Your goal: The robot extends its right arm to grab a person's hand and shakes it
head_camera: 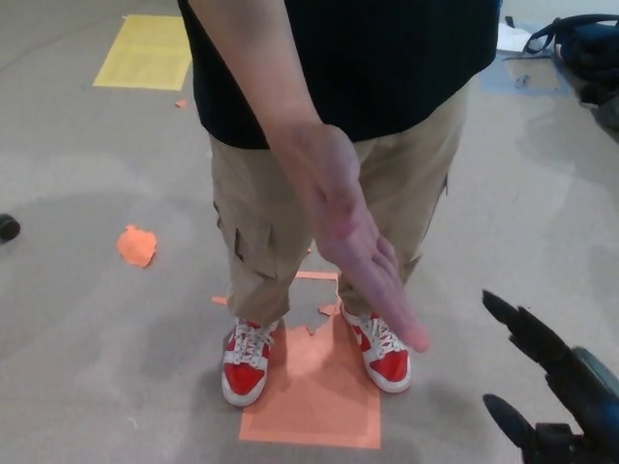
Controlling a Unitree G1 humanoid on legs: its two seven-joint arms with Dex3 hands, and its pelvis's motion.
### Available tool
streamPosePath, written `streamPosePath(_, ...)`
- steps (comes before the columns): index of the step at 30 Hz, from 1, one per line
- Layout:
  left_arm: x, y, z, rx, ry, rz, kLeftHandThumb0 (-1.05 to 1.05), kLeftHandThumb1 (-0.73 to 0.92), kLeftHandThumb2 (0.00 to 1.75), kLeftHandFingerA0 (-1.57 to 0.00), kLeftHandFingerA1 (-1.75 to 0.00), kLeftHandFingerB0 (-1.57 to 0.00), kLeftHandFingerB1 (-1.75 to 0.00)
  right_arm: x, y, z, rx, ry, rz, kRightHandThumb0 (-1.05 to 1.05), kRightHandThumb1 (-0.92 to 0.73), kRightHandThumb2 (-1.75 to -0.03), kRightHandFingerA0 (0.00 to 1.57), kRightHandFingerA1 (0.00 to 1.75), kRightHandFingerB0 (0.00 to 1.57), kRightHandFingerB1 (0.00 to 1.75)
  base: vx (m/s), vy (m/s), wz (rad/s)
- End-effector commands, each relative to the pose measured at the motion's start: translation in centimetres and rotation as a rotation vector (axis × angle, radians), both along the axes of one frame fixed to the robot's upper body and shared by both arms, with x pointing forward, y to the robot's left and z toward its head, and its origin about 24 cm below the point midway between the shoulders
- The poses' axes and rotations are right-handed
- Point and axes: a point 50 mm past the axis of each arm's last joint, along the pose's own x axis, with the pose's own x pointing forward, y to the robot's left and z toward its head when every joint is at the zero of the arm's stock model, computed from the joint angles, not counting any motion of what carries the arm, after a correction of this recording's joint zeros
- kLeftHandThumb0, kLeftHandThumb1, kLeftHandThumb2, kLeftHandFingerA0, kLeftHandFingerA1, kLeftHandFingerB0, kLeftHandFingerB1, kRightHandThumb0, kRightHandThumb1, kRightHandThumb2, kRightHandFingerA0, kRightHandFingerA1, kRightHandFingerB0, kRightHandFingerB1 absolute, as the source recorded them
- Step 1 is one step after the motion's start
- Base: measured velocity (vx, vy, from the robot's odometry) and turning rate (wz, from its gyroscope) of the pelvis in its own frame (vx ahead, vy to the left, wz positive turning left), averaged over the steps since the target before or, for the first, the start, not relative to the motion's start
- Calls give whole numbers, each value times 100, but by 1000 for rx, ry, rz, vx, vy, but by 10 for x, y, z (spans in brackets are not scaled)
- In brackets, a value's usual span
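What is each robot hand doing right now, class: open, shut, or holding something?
Left hand: not in view.
Right black hand: open, fingers apart, holding nothing, apart from the person's outstretched bare hand.

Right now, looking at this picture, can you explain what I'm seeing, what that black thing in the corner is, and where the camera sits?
The camera sits on a humanoid robot's head, looking down at the floor. The black shape at lower right is the robot's right hand, fingers apart, holding nothing. Its left hand isn't visible. A person stands facing the robot, offering an open hand for a handshake; the two hands are not touching. The person wears red and white sneakers and stands on an orange floor marker. An orange scrap and a yellow sheet lie farther off.
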Motion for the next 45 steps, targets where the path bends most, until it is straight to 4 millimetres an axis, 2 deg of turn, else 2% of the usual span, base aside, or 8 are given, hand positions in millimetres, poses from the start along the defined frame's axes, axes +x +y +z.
streamPosePath(1, -10, 17, 6, 16, -22, 6, -74, 92, 72, -30, -35, -26, -33, -56, 47, 137, -125, -501, 162, -97, -71, -103, 0, 2, 0, 2, 0, 0, 0)
streamPosePath(9, -13, 19, 5, -2, -8, 18, -81, 91, 71, -26, -34, -22, -32, -57, 55, 146, -149, -514, 171, -93, -68, -107, 0, 10, 0, 10, 0, 0, 0)
streamPosePath(21, -14, 20, 5, 28, -5, -2, -78, 92, 73, -28, -36, -24, -34, -31, 75, 154, -118, -489, 172, -96, -69, -105, 0, 8, 0, 7, 0, 0, 0)
streamPosePath(22, -14, 20, 5, 38, 2, -16, -77, 92, 75, -27, -36, -23, -34, -26, 78, 156, -128, -490, 170, -90, -81, -65, 0, 10, 0, 9, 0, 0, 0)
streamPosePath(24, -13, 20, 6, 27, 0, 1, -80, 92, 73, -26, -35, -21, -32, -18, 83, 158, -144, -487, 162, -91, -81, -64, 0, 9, 0, 7, 0, 0, 0)
streamPosePath(25, -12, 20, 6, 24, -2, 6, -80, 92, 71, -26, -34, -21, -32, -13, 84, 158, -151, -476, 153, -96, -67, -105, 0, 9, 0, 7, 0, 0, 0)
streamPosePath(37, -14, 22, 7, -10, -28, 41, -80, 92, 70, -27, -35, -22, -32, 64, 85, 144, -257, -226, -31, -103, -71, -105, 0, 1, 0, 0, 0, 0, 0)
streamPosePath(45, -11, 23, 9, 7, -21, 16, -77, 92, 72, -28, -34, -22, -32, 82, 87, 121, -269, -112, -51, -101, -69, -103, 0, 3, 0, 1, 0, 0, 0)
